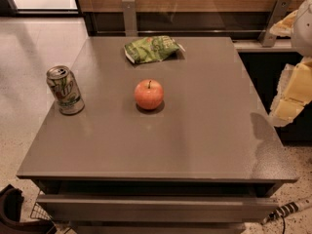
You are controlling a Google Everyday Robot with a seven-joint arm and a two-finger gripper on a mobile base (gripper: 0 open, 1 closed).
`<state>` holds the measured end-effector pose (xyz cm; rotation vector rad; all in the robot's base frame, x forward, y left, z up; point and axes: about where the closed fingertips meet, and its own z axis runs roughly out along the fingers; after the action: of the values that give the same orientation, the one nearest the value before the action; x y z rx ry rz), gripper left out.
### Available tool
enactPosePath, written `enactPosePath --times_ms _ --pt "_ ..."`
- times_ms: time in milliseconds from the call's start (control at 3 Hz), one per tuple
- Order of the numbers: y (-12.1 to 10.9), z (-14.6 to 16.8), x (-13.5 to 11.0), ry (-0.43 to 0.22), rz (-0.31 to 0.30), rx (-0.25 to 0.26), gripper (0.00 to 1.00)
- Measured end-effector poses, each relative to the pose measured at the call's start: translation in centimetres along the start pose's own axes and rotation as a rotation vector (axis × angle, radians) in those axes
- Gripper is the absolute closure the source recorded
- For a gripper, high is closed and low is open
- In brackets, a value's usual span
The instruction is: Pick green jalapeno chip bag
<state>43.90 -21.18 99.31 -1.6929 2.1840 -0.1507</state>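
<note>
The green jalapeno chip bag (151, 48) lies flat near the far edge of the grey table (204, 130), a little left of its middle. It is crinkly green foil with lighter print. My gripper (294, 94) is at the right edge of the view, beyond the table's right side. It is well away from the bag and holds nothing that I can see. It is partly cut off by the frame.
A red apple (149, 94) stands near the table's middle, in front of the bag. A green-and-white soda can (65, 89) stands upright at the left edge. A wooden wall panel with metal brackets (129, 13) runs behind the table.
</note>
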Motion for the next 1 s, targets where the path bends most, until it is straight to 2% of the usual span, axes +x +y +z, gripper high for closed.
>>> enactPosePath --times_ms 333,667,1000 --pt "0.0 0.0 0.0 -0.001 0.0 0.001 0.0" --pt "-2.0 1.3 -1.3 -0.075 0.027 0.017 0.0" --pt "-7.6 6.0 -6.5 -0.28 0.098 0.053 0.0"
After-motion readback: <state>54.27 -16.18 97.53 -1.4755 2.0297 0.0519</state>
